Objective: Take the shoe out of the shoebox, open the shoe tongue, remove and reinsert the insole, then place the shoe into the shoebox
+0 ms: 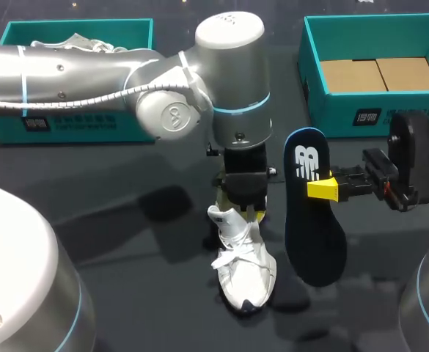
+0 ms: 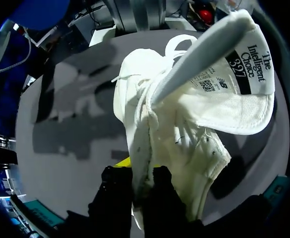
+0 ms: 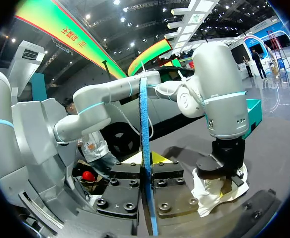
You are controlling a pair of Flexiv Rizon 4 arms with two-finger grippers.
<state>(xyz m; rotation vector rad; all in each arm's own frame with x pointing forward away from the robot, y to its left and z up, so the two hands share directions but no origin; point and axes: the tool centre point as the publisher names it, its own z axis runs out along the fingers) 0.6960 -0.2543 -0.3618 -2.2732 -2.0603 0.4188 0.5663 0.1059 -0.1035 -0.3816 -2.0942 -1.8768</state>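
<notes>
Two things sit near the front middle of the table point(image 1: 126, 242): the white shoe point(image 1: 242, 268) stands on it, with the left gripper point(image 2: 141, 173) clamped on its collar, probably to steady it. Just beside it, the right gripper point(image 1: 324, 189) is closed on the dark insole point(image 1: 313, 220) and holds it in the air, so I judge reinsertion comes next. A teal shoebox point(image 1: 368, 117) waits at the far right corner.

The silver-grey left arm point(image 1: 75, 70) has a large domed joint cap point(image 1: 229, 33). Under the cap runs a thin light-blue ring point(image 1: 242, 108), beside it sits a round disc point(image 1: 171, 115) with a loop mark, and a ribbed grey cable point(image 1: 60, 101) leads away from it. Below the cap the left claw point(image 1: 245, 209) is black with yellow tips; the right claw point(image 1: 320, 189) is likewise, its plates studded with screws point(image 3: 159, 206).
</notes>
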